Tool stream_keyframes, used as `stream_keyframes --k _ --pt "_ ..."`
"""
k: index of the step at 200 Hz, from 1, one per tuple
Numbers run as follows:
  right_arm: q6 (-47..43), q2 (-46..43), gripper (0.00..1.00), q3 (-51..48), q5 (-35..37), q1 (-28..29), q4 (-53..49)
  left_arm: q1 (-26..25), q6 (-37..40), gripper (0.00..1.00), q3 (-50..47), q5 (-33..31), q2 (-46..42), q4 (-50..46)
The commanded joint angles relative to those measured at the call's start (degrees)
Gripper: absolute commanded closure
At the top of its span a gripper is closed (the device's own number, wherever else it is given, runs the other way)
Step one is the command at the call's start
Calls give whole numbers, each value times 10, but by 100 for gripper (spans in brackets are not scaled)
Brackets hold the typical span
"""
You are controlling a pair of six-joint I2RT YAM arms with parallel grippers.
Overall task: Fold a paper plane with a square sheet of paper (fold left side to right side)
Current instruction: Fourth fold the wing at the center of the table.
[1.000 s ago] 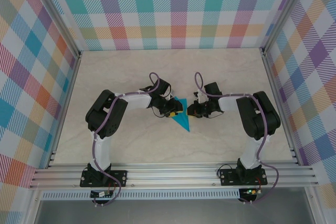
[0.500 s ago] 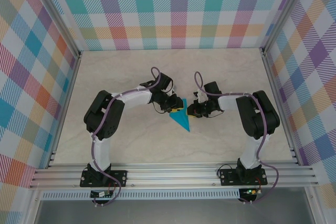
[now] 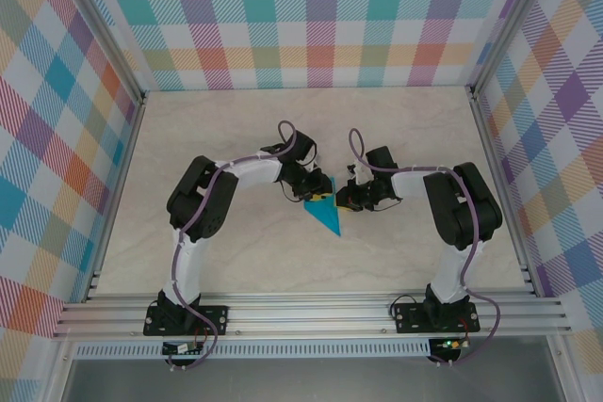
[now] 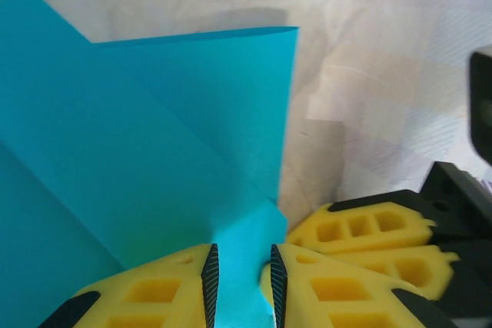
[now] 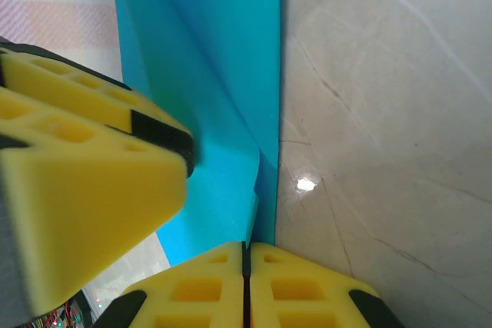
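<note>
The part-folded turquoise paper is seen mid-tabletop between both hands. The right hand is pressed together at its edge. The left hand is narrowly parted astride a flap, and whether it is gripped cannot be told. Edges should be aligned before the crease is pressed.

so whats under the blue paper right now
The marbled table meets the paper along its visible edges, so it seems to lie on bare tabletop. What sits beneath its folded layers is covered, and the left gripper and right gripper hide its far end.
</note>
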Motion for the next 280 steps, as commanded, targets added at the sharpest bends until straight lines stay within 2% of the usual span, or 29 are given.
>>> stream_keyframes --k 1,25,83,105,135,168,200,280 --pt "-20 31 92 -8 37 5 -26 1 10 73 6 -10 8 -13" --pt "-19 25 90 -8 36 6 -22 0 4 73 -8 -10 12 -2" --pt "-23 -54 71 -5 59 3 -54 0 -8 73 -38 -10 19 21" --pt "-34 -99 67 -11 74 2 -86 1 -9 73 -41 -9 18 23" --pt "-30 -143 67 -35 29 11 -99 1 -7 73 -41 -8 18 24" --pt "1 -155 67 -63 -14 56 -70 0 -9 73 -44 -10 16 26" --pt "6 -138 67 -53 6 91 -71 0 -8 73 -46 -10 13 24" --pt "-2 -112 67 -44 48 92 -87 0 -7 73 -48 -11 9 24"
